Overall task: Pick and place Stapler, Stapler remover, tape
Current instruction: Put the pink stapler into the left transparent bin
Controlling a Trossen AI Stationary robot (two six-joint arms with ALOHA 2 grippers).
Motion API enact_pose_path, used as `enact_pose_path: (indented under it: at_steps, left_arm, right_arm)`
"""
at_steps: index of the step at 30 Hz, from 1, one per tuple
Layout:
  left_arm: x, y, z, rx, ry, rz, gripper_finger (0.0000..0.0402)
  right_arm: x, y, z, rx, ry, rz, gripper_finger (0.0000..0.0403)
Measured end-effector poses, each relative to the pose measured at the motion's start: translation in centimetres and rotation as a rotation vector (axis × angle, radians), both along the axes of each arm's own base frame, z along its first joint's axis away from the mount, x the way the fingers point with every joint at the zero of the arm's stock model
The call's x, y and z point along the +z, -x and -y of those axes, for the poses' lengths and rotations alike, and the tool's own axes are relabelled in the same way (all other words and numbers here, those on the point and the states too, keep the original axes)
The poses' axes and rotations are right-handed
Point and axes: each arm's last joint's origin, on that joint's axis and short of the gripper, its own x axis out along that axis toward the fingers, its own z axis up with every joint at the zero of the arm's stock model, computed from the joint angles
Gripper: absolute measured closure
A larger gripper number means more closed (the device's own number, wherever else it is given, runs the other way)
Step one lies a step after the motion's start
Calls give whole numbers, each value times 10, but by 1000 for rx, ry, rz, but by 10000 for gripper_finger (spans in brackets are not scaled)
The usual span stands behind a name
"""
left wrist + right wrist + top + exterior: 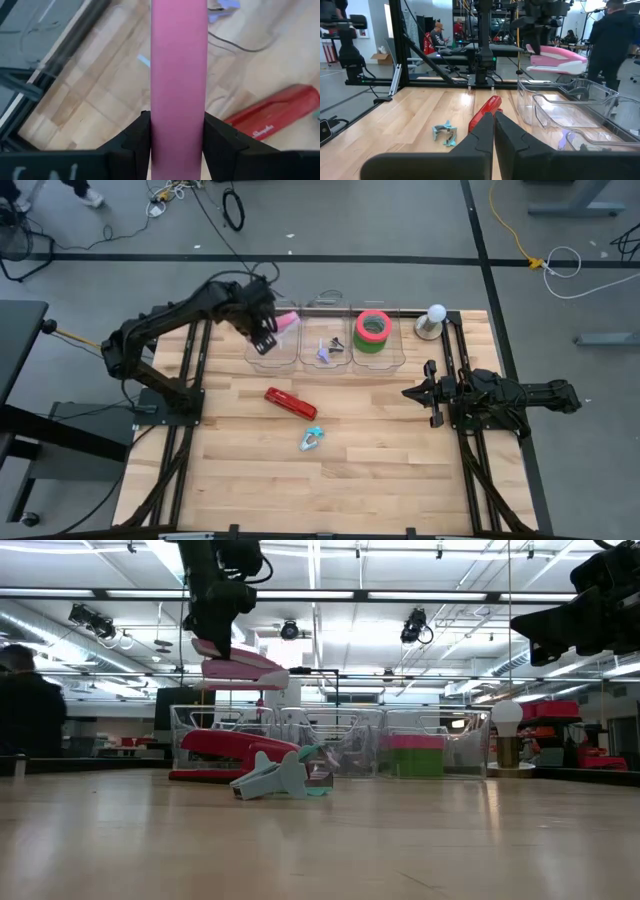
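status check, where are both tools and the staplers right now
Left tool shut on pink stapler, raised over left clear bin. Right tool shut, empty. Red stapler on table, nothing blocking.

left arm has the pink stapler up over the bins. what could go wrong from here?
1. The left tool clamps the pink plastic stapler near one end, its length sticking out sideways; it could swing or slip.
2. It hangs over the rim of the leftmost clear plastic bin, so a release now might catch the wall and tip outside.
3. The red stapler lies just in front of the bins, where a fall could knock it.
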Motion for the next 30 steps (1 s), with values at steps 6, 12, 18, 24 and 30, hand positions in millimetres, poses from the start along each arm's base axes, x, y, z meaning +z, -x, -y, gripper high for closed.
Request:
enact_pose_path:
  at_steps: [6, 12, 18, 24, 30]
  left_arm:
    - [0, 9, -15, 62, -1, 1, 255]
    - [1, 14, -26, 199, 13, 51, 254]
    - [2, 14, -29, 334, 35, 107, 254]
    - [2, 14, -29, 436, 65, 137, 255]
    - [1, 14, -28, 453, 71, 141, 252]
  right_arm:
    - [0, 0, 0, 0, 0, 0, 385]
    - [0, 0, 0, 0, 0, 0, 385]
    - [0, 0, 0, 0, 0, 0, 385]
    - [0, 0, 0, 0, 0, 0, 385]
    - [0, 0, 0, 0, 0, 0, 385]
